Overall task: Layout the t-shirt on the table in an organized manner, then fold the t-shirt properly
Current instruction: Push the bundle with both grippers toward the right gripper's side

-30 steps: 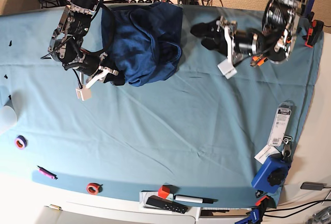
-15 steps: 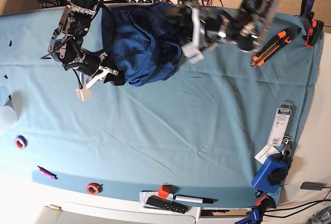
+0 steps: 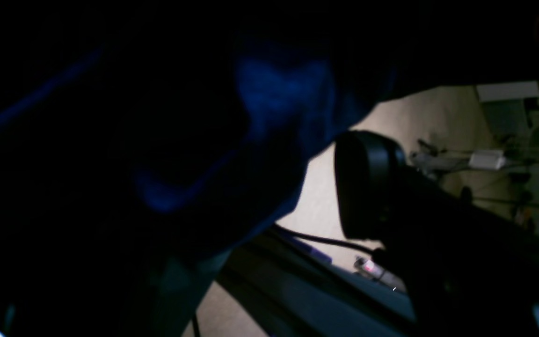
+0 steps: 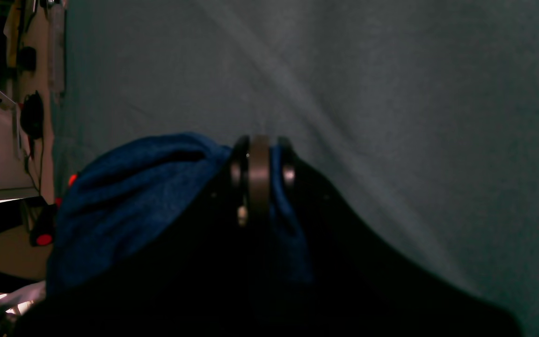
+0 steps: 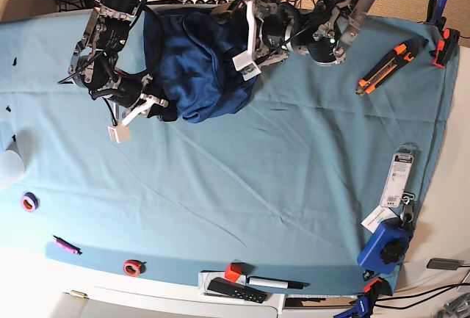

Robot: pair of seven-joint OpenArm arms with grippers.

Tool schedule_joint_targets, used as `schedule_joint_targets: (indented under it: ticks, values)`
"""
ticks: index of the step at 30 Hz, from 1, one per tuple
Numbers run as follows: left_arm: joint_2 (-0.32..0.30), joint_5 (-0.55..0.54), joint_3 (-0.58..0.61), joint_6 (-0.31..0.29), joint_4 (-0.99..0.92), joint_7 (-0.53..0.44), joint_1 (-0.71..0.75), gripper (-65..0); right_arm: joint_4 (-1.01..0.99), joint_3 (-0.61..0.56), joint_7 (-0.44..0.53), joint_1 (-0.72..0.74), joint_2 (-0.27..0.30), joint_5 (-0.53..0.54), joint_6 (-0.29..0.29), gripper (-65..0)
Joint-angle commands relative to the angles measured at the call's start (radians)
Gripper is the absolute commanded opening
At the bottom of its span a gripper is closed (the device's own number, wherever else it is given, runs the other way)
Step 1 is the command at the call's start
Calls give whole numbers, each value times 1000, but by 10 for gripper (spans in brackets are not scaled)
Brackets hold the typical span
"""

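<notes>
The right pincer (image 5: 150, 107) was clamped shut on a fold of the t-shirt (image 5: 202, 61), presumably pinning that edge so the bunched cloth could be drawn flat. Opposite it, across the heap, the left pincer (image 5: 246, 39) stood wide apart, pressed into the shirt's other side with nothing gripped yet, seemingly seeking a second hold. The shirt lay crumpled between both pincers at the tabletop's (image 5: 257, 171) far edge. Well away sat a utility knife (image 5: 382, 72).
</notes>
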Motion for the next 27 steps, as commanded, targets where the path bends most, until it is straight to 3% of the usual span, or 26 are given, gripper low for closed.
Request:
schedule_joint_targets:
  ticks: [1, 12, 14, 18, 23, 27]
  values:
    - [10, 11, -7, 8, 6, 8, 0, -204, 14, -2, 10, 14, 9, 17, 3, -650]
    - [17, -70, -129, -1, 3, 7, 26, -217, 14, -2, 10, 14, 9, 17, 3, -650]
    - [19, -75, -134, 0, 3, 5, 35, -308, 14, -2, 10, 14, 9, 17, 3, -650]
    - [42, -76, -133, 7, 3, -57, 61, -650, 14, -2, 8, 14, 9, 18, 3, -650]
    - [69, -74, -132, -1, 3, -66, 46, -650, 28, 19, 19, 14, 8, 18, 32, -650]
    - [69, -23, -132, 0, 2, -102, 8, -650, 87, 116, 18, 14, 9, 18, 31, -650]
